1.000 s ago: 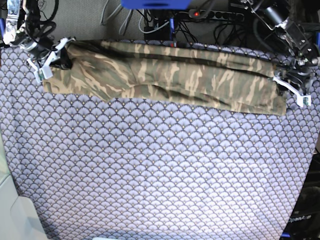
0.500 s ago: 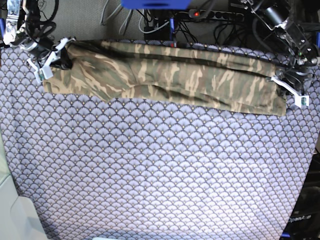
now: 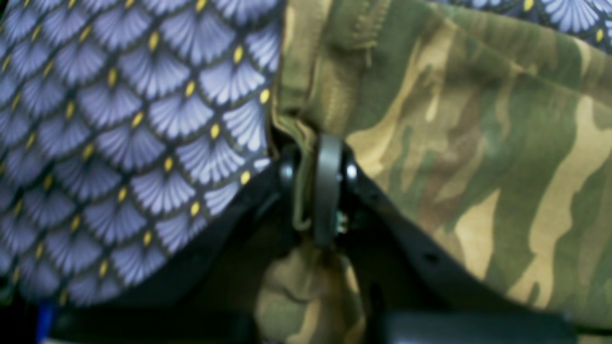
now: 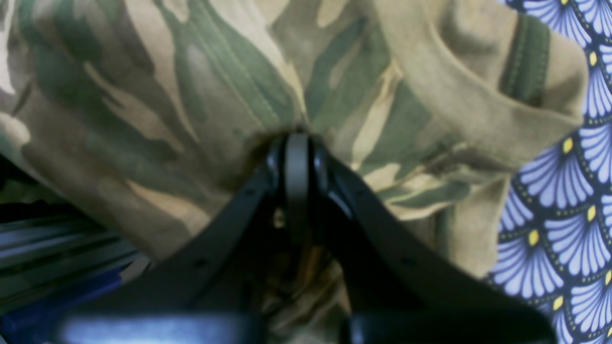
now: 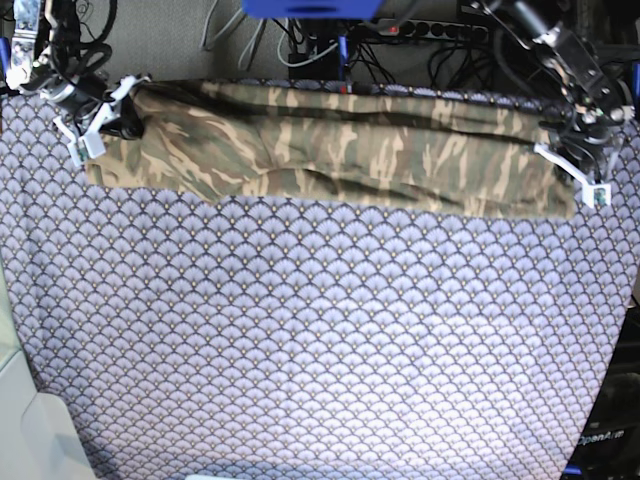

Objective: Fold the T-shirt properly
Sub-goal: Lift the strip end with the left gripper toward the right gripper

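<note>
The camouflage T-shirt [image 5: 340,150] lies folded into a long band across the far side of the table. In the base view my right gripper [image 5: 100,120] is shut on the shirt's left end. Its wrist view shows the jaws [image 4: 296,143] pressed together with T-shirt [image 4: 167,95] fabric bunched around them. My left gripper [image 5: 568,168] sits at the band's right end. In the left wrist view that gripper [image 3: 315,186] is shut on a fold at the T-shirt's [image 3: 478,143] hemmed edge, with a bit of cloth hanging below the fingers.
The purple-grey fan-scale table cloth [image 5: 320,340] covers the whole table in front of the shirt. Cables and a power strip [image 5: 430,30] run behind the far edge, beside a blue object [image 5: 310,8]. A pale bin corner [image 5: 25,430] shows at the bottom left.
My left gripper has closed on the shirt's right end and shifted slightly up and back, lifting that corner. The right gripper and the left end have not moved.
</note>
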`<action>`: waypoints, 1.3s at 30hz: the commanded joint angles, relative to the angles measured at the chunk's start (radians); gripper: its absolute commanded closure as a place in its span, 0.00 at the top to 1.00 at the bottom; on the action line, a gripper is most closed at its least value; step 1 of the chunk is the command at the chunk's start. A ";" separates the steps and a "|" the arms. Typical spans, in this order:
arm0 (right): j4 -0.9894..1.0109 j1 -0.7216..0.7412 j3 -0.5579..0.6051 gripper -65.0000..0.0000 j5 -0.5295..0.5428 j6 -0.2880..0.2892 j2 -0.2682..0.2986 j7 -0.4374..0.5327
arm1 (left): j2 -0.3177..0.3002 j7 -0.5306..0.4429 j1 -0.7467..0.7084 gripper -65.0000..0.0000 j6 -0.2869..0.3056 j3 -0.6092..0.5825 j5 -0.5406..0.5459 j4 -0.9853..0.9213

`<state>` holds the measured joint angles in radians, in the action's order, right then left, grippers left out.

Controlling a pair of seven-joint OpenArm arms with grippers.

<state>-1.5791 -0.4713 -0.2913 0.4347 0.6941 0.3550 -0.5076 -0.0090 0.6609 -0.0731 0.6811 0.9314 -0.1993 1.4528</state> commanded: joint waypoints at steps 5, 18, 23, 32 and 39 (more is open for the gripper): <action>-0.008 -0.001 0.000 0.00 0.005 0.004 0.013 -0.004 | 0.073 0.072 -0.017 0.00 0.017 -0.010 -0.045 0.173; -0.008 -0.001 0.000 0.00 0.003 0.004 0.013 -0.004 | 0.103 0.276 -0.017 0.00 0.017 -0.170 -0.044 0.480; -0.008 -0.001 0.000 0.00 0.003 0.004 0.013 -0.004 | 0.103 0.351 -0.031 0.00 0.017 -0.303 -0.045 0.549; -0.008 -0.001 0.000 0.00 0.003 0.004 0.013 -0.004 | 0.146 0.385 -0.089 0.00 0.017 -0.578 -0.047 0.552; -0.008 -0.001 0.000 0.00 0.003 0.004 0.013 -0.004 | 0.146 0.386 -0.123 0.00 0.017 -0.751 -0.047 0.552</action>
<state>-1.5791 -0.4713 -0.2913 0.4351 0.6945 0.3573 -0.5072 0.1345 1.0672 -0.2073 0.7010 0.1837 -0.2546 1.9850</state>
